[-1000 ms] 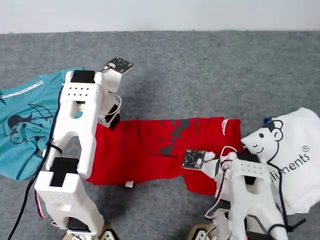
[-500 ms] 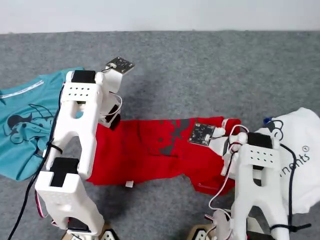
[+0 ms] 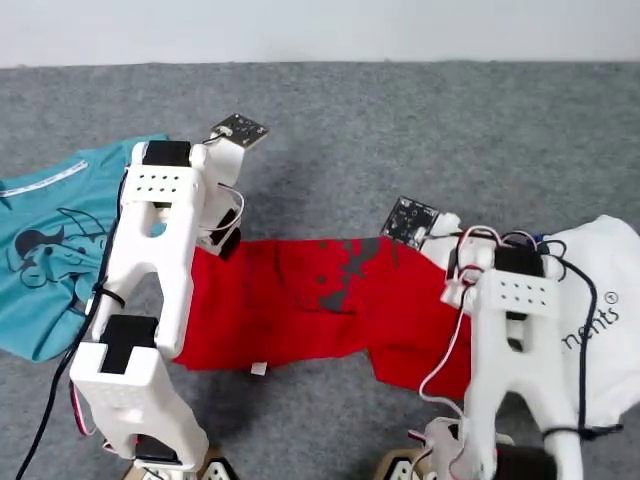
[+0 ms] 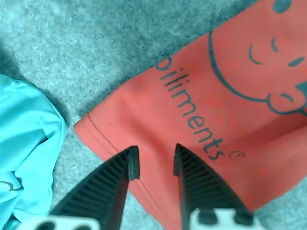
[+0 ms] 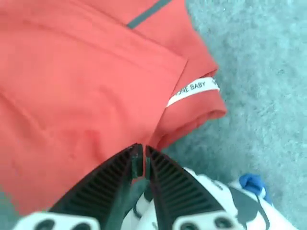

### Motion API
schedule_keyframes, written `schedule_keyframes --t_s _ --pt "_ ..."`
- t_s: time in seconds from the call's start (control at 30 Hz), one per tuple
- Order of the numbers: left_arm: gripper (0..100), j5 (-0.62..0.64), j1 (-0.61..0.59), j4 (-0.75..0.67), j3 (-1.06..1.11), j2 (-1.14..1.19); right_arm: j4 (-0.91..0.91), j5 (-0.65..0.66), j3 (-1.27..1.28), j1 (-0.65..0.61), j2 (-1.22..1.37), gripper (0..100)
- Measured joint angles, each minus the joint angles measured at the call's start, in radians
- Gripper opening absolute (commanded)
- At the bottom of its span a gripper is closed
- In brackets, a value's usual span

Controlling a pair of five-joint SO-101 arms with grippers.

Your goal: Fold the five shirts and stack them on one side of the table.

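At the far left of the grey desk [image 3: 400, 130], a teal shirt [image 3: 45, 270] lies spread flat with a dark printed figure facing up. Its near edge runs under the left arm [image 3: 160, 250]. A strip of bare desk separates it from the red shirt [image 3: 300, 300]. That shirt lies across the middle as a long band, with a dark print on its upper face.

The left gripper [image 4: 155, 154] hangs over the hemmed corner of the red shirt nearest the teal shirt. Its fingers are apart and red cloth shows between them.

The right gripper [image 5: 143, 149] is at the opposite end of the red shirt, near the white neck label [image 5: 192, 89]. Its fingers are drawn together, leaving only a thin slit, and the tips rest at a folded edge of the cloth. Whether they pinch any fabric cannot be told.

At the far right, just beside the red shirt, a white shirt [image 3: 600, 320] with dark print lies partly under the right arm [image 3: 510, 330].
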Motion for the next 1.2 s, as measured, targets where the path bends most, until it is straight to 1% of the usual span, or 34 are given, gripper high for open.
schedule_keyframes --t_s 0.1,0.17,0.23,0.3,0.33,0.4,0.47,0.57,0.73,0.8,1.0,1.07,1.17,1.2 --pt "13 0.000 0.000 0.000 0.000 0.000 -0.075 -0.015 -0.003 0.002 0.089 1.3" --pt "13 0.000 0.000 0.000 0.000 0.000 -0.080 -0.061 -0.003 -0.002 0.120 5.2" --pt "13 0.000 0.000 0.000 0.000 0.000 -0.012 -0.104 -0.005 -0.023 0.120 13.6" --pt "13 0.000 0.000 0.000 0.000 0.000 0.114 -0.114 -0.006 -0.061 0.101 20.7" --pt "13 0.000 0.000 0.000 0.000 0.000 0.184 -0.118 -0.008 -0.075 0.077 21.7" --pt "13 0.000 0.000 0.000 0.000 0.000 0.292 -0.130 -0.021 -0.087 0.023 20.5" --pt "13 0.000 0.000 0.000 0.000 0.000 0.304 -0.153 -0.044 -0.083 -0.003 19.9" --pt "13 0.000 0.000 -0.021 0.003 0.000 0.196 -0.181 -0.049 -0.037 0.012 19.9" --pt "13 0.000 0.000 -0.138 0.064 0.000 -0.140 -0.328 -0.054 -0.021 0.186 19.9" --pt "13 0.000 0.000 -0.192 0.109 0.000 -0.227 -0.379 -0.087 -0.021 0.281 19.9" --pt "13 -0.002 -0.011 -0.322 0.173 0.000 -0.218 -0.445 -0.265 -0.069 0.529 18.8" --pt "13 0.000 -0.038 -0.358 0.175 0.000 -0.216 -0.450 -0.330 -0.068 0.606 12.9" --pt "13 0.000 -0.071 -0.387 0.175 0.000 -0.209 -0.450 -0.414 -0.066 0.689 1.0" --pt "13 0.000 -0.078 -0.394 0.175 0.000 -0.209 -0.450 -0.440 -0.066 0.709 0.6"
